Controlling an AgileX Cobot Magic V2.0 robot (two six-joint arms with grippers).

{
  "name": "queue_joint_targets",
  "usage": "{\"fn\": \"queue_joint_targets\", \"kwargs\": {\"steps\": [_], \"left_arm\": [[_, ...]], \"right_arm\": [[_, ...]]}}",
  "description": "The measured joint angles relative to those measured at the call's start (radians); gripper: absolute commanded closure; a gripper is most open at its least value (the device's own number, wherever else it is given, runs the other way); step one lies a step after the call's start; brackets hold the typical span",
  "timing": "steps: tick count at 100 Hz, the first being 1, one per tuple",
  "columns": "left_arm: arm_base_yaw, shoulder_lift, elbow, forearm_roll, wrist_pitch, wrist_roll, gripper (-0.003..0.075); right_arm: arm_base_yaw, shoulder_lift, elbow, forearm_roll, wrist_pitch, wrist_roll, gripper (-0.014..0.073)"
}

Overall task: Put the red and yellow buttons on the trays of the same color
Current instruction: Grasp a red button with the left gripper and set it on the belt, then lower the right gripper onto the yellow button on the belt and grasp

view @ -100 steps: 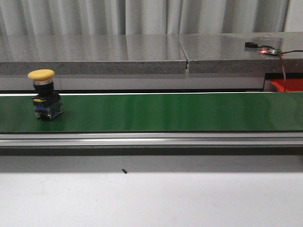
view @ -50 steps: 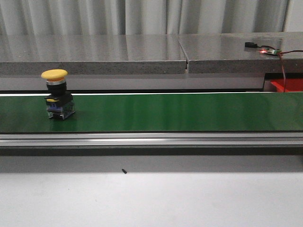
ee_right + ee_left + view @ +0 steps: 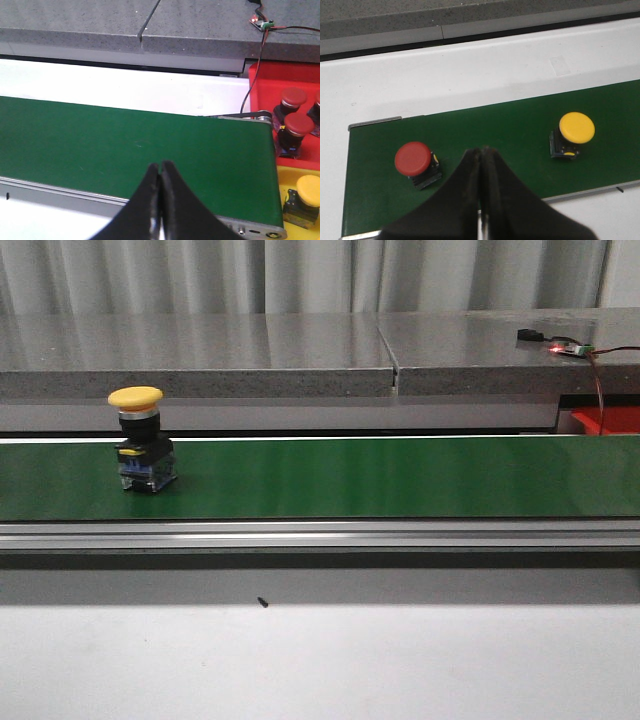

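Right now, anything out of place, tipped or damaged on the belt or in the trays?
Nothing stands out. The yellow mushroom-head button and red mushroom-head button stand upright on the green conveyor belt. The red plastic tray holds only red buttons, the yellow plastic tray a yellow one.

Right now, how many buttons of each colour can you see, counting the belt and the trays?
Red buttons: 4, one on the belt and three in the red tray
Yellow buttons: 2, one on the belt, one in the yellow tray
Total: 6
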Motion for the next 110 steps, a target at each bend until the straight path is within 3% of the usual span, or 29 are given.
{"fn": "queue_joint_targets", "kwargs": {"steps": [39, 76, 110], "left_arm": [[0.000, -0.332, 0.250, -0.023, -0.020, 0.000, 0.0739], [0.000, -0.578, 0.376, -0.026, -0.016, 0.000, 0.0739], [0.000, -0.601, 0.380, -0.010, -0.016, 0.000, 0.0739]], "right_arm": [[0.000, 0.000, 0.000, 0.000, 0.005, 0.000, 0.0661], [0.000, 0.007, -0.010, -0.006, 0.024, 0.000, 0.0661], [0.095, 0.251, -0.238, -0.014, 0.112, 0.000, 0.0661]]}}
